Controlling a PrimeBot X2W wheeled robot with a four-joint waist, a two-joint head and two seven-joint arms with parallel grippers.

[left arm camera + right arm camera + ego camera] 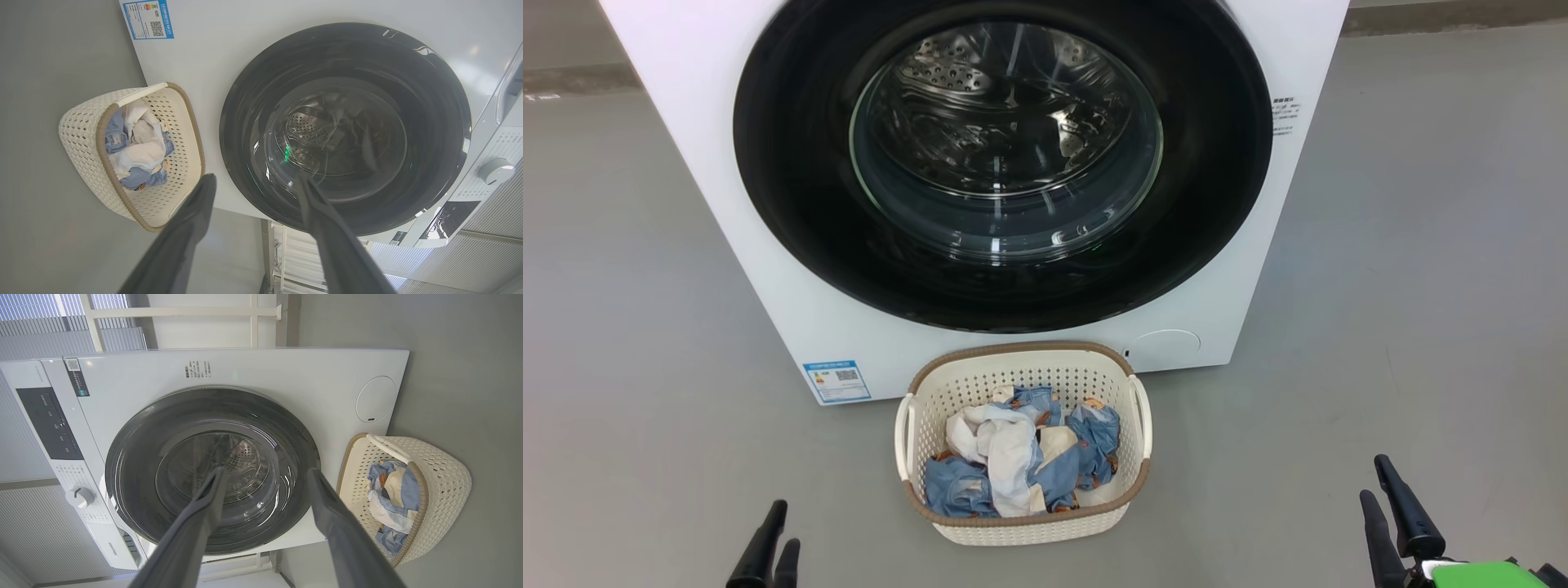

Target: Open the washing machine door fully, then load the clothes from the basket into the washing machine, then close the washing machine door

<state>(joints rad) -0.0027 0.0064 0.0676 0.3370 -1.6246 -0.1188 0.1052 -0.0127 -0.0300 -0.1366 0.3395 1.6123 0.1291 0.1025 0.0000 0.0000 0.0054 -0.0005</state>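
Observation:
The washing machine (727, 245) stands white and square ahead of me. Its door (792, 204), a glossy black rim around a glass bowl, lies flush against the front. On the floor before it sits the cream basket (1021, 355), holding light-blue and white clothes (1013, 457). My left gripper (780, 531) is low at the left and my right gripper (1376, 482) low at the right, both short of the basket. In the left wrist view the left gripper (253, 179) stands open and empty toward the door (245, 122). The right gripper (267, 471) also shows its fingers apart, with nothing between them.
Grey floor spreads on both sides of the machine. A blue label (837, 380) sits at its lower left corner and a round cover (1168, 343) at the lower right. The control panel with a dial (79, 497) is at the top. A white frame (184, 312) stands beside the machine.

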